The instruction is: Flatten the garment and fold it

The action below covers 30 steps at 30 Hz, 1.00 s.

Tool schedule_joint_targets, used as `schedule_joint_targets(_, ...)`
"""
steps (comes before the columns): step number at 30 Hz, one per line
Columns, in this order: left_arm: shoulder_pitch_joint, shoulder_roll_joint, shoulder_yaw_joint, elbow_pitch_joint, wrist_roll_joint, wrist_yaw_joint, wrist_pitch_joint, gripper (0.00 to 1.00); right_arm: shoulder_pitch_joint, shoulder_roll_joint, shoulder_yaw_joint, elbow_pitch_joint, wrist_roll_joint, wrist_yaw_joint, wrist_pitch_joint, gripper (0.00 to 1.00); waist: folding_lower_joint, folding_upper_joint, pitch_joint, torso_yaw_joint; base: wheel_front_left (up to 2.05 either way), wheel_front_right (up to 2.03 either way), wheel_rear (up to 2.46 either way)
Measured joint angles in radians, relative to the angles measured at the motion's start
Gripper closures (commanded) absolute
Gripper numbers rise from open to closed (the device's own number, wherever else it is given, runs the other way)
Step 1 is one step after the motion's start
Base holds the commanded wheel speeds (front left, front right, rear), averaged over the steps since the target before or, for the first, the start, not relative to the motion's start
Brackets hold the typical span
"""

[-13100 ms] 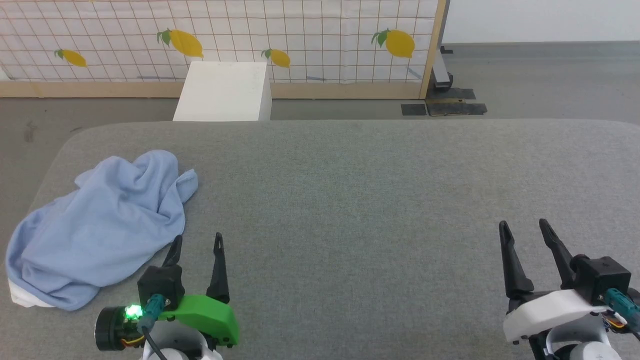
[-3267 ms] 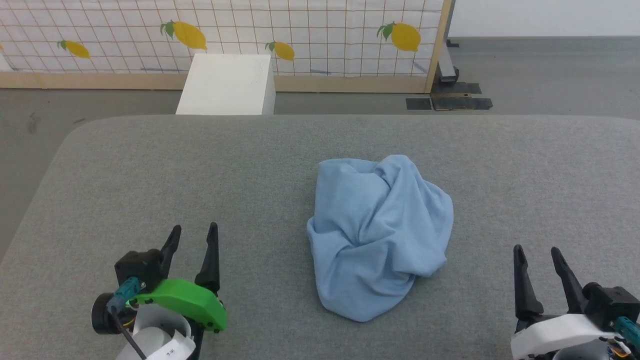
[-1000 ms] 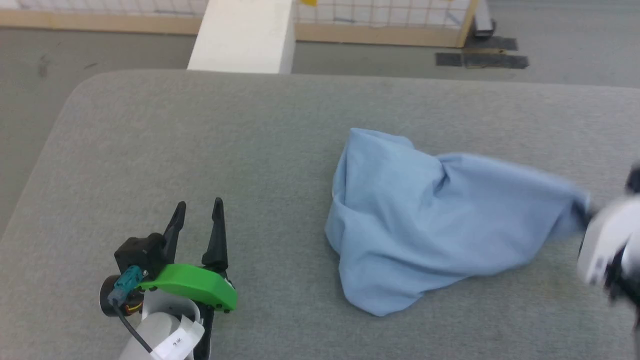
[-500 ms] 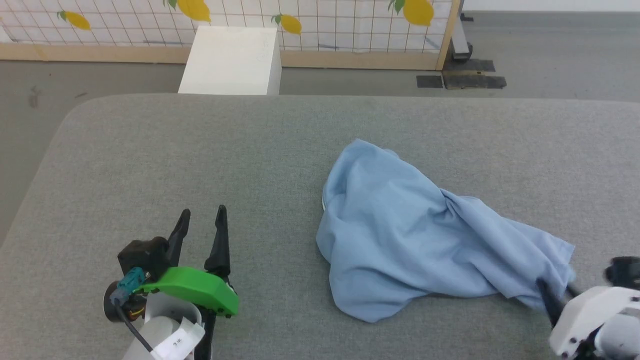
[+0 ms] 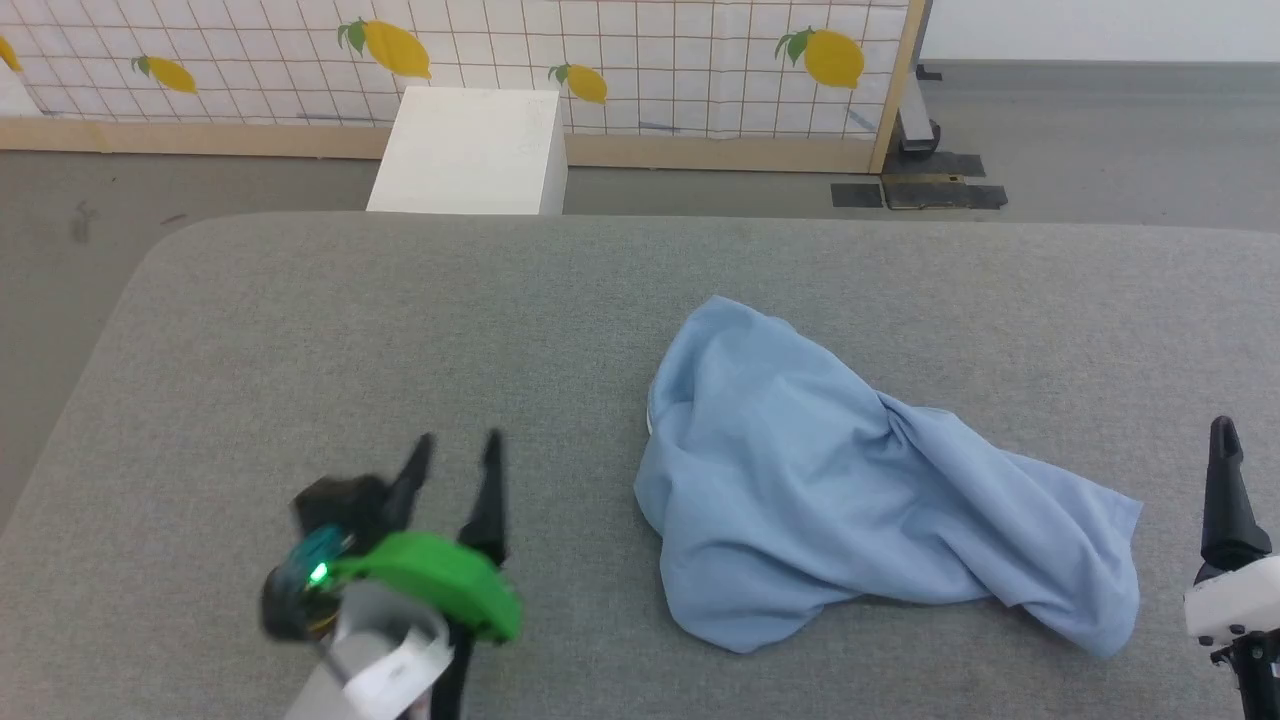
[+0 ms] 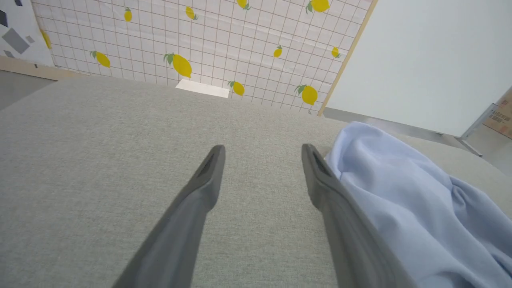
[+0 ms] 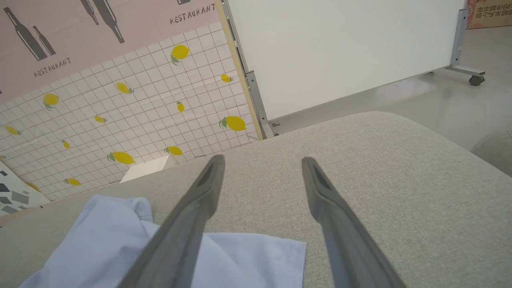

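Observation:
The garment [image 5: 820,480], a light-blue soft top, lies crumpled on the grey table, bunched at the left and drawn out into a tail toward the right. My left gripper [image 5: 455,450] is open to the left of it, blurred, with nothing between its fingers. In the left wrist view the left gripper [image 6: 263,149] points across bare table, and the garment [image 6: 400,192] lies just beside its right finger. My right gripper [image 5: 1262,428] is at the right edge, apart from the garment's tail. In the right wrist view the right gripper [image 7: 263,161] is open and empty above the garment [image 7: 100,240].
The grey padded table [image 5: 400,320] has rounded corners at the far left and drops to the floor beyond. A white box [image 5: 465,150] stands behind the far edge. A lemon-patterned screen [image 5: 620,60] closes the back.
My right gripper has drawn back from the garment's edge, which it had pulled to the right. The left arm has shifted a little to the right. The camera has also moved.

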<state>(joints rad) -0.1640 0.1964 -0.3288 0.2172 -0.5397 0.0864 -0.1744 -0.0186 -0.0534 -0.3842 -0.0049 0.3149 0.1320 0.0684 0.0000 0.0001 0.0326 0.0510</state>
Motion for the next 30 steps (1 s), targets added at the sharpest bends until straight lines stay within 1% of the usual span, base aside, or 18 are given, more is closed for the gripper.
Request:
schedule_joint_targets(3,-0.086,-0.028,-0.051,0.025,-0.003,-0.017,0.092,0.00,-0.003,0.001,0.002,0.009,-0.006,0.000,-0.006,0.00,0.0000,0.0000,0.002,0.000,0.00,0.00,0.00)
schedule_joint_targets(5,-0.177,-0.048,-0.084,0.051,-0.004,-0.036,0.166,0.00,-0.010,0.001,0.012,0.013,-0.008,0.000,-0.006,0.00,0.0000,0.0000,0.008,-0.004,0.00,0.00,0.00)
schedule_joint_targets(7,-0.267,-0.066,-0.117,0.086,-0.005,-0.047,0.251,0.00,-0.021,0.001,0.020,0.012,-0.008,0.000,-0.004,0.00,0.0000,0.0000,0.017,-0.008,0.00,0.00,0.00)
schedule_joint_targets(10,-0.400,-0.086,-0.170,0.168,0.002,-0.053,0.414,0.00,-0.038,0.002,0.040,0.011,-0.008,0.000,0.003,0.00,0.0000,0.0000,0.038,-0.018,0.00,0.00,0.00)
schedule_joint_targets(13,-0.507,-0.103,-0.232,0.262,0.005,-0.055,0.608,0.00,-0.055,0.003,0.046,0.012,-0.008,0.000,0.005,0.00,0.0000,0.0000,0.064,-0.035,0.00,0.00,0.00)
schedule_joint_targets(14,-0.528,-0.108,-0.245,0.287,0.005,-0.055,0.656,0.00,-0.060,0.003,0.047,0.014,-0.008,0.000,0.005,0.00,0.0000,0.0000,0.071,-0.040,0.00,0.00,0.00)
schedule_joint_targets(16,-0.566,-0.114,-0.287,0.342,0.003,-0.067,0.793,0.00,-0.066,0.003,0.046,0.016,-0.008,0.000,0.002,0.00,0.0000,0.0000,0.088,-0.056,0.00,0.00,0.00)
schedule_joint_targets(19,-0.595,-0.114,-0.333,0.398,0.013,-0.068,0.926,0.00,-0.067,0.003,0.040,0.024,-0.007,0.000,-0.004,0.00,0.0000,0.0000,0.112,-0.078,0.00,0.00,0.00)
schedule_joint_targets(22,-0.609,-0.107,-0.367,0.431,0.024,-0.076,1.003,0.00,-0.067,0.003,0.034,0.031,-0.006,0.000,-0.012,0.00,0.0000,0.0000,0.136,-0.096,0.00,0.00,0.00)
schedule_joint_targets(27,-0.610,-0.105,-0.388,0.454,0.016,-0.087,1.060,0.00,-0.069,0.002,0.032,0.040,-0.002,0.000,-0.026,0.00,0.0000,0.0000,0.168,-0.116,0.00,0.00,0.00)
schedule_joint_targets(28,-0.610,-0.106,-0.387,0.454,0.010,-0.087,1.067,0.56,-0.072,0.002,0.032,0.044,-0.001,0.000,-0.028,0.00,0.0000,0.0000,0.174,-0.118,0.00,0.00,0.00)
schedule_joint_targets(29,-0.610,-0.106,-0.382,0.453,0.002,-0.093,1.068,1.00,-0.074,0.002,0.033,0.047,-0.001,0.000,-0.031,0.00,0.0000,0.0000,0.178,-0.119,0.00,0.00,0.00)
schedule_joint_targets(30,-0.609,-0.107,-0.374,0.450,-0.010,-0.096,1.068,1.00,-0.078,0.002,0.035,0.049,-0.001,0.000,-0.033,0.00,0.0000,0.0000,0.181,-0.117,0.00,0.00,0.00)
